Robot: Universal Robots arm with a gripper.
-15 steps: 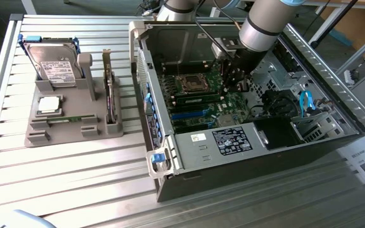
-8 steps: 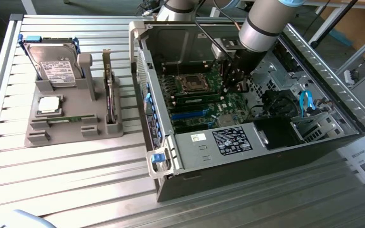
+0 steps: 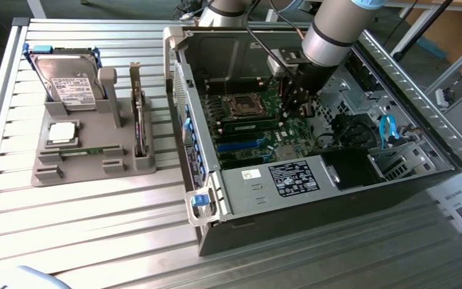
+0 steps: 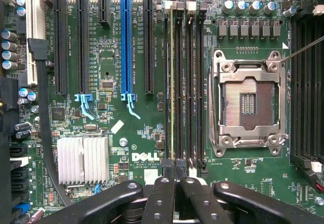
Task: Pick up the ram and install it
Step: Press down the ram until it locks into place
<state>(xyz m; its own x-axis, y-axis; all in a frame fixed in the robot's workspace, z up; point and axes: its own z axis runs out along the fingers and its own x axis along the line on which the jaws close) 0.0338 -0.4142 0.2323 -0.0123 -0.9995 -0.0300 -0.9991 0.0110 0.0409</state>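
Item: ram (image 4: 172,82), seated edge-up on the motherboard (image 4: 114,148) beside the processor socket (image 4: 248,105), centre of the exterior view; gripper (image 4: 175,178) at its end, jaws fully shut, holding nothing evident; press straight down, evenly.

The table (image 3: 94,229) is ribbed, brushed metal; the parts holder (image 3: 86,170) matt grey plastic. The motherboard (image 4: 142,133) looks glossy green, its heatsink (image 4: 82,159) finned bare metal, the socket frame (image 4: 248,144) polished metal.

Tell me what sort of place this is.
Likely a robotics lab for PC assembly: an open desktop case on a slatted metal table, a parts fixture beside it, a robot arm reaching in.
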